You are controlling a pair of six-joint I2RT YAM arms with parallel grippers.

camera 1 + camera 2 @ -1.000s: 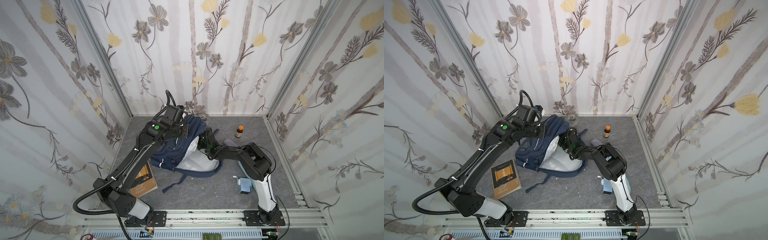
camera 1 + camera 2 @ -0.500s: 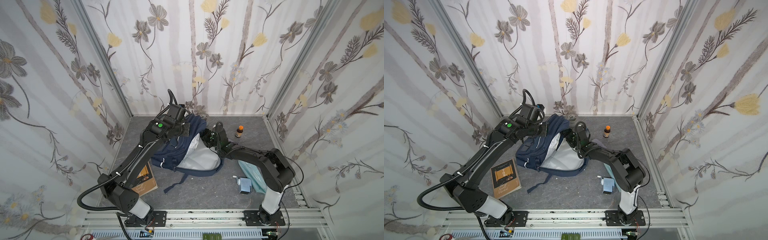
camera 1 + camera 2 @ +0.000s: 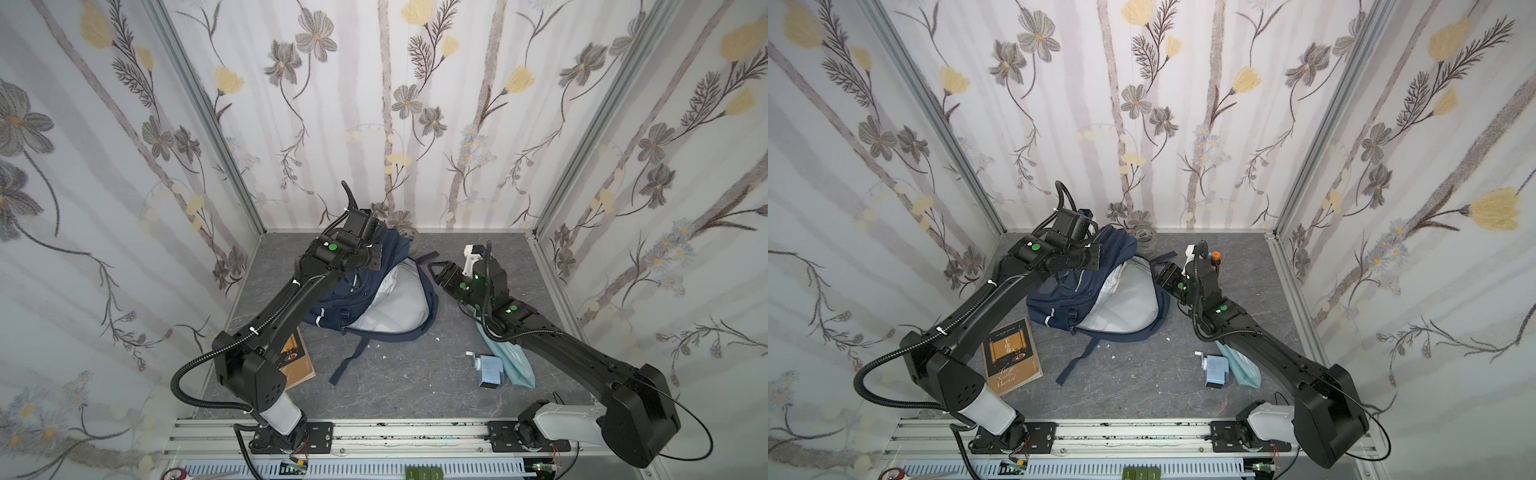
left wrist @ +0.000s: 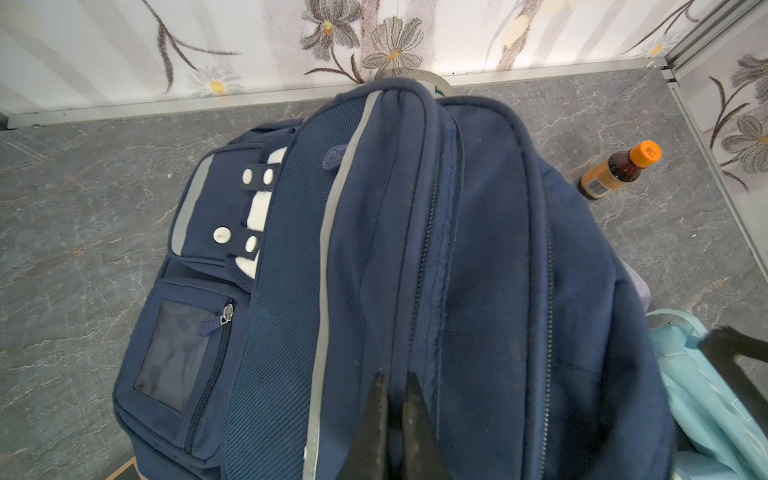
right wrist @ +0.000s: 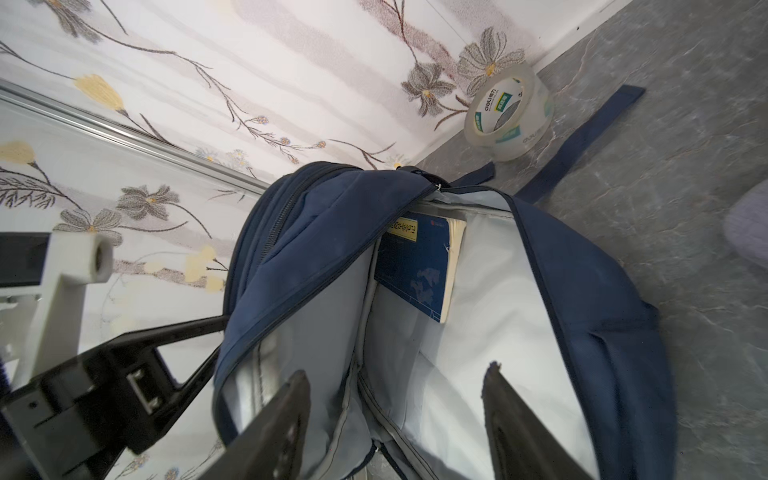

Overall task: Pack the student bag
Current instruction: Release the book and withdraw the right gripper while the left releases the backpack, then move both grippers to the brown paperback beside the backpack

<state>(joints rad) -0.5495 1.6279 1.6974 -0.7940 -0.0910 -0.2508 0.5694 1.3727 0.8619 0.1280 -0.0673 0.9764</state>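
In both top views the student bag (image 3: 336,311) lies on the bench (image 3: 395,382), its mouth gaping and pale lining showing. The left gripper (image 3: 380,259) sits at the bag's top; the right gripper (image 3: 436,270) hovers just beside its open mouth. A brown book (image 3: 1011,361) lies in front of the bag.

In the left wrist view we see the left fingers (image 4: 374,415) pinched shut on a fold of the bag's navy fabric.

In the right wrist view the right fingers (image 5: 282,419) stand wide apart, holding nothing, facing the opening. A blue book (image 5: 415,266) lies inside the bag, a tape roll (image 5: 509,112) beyond it.
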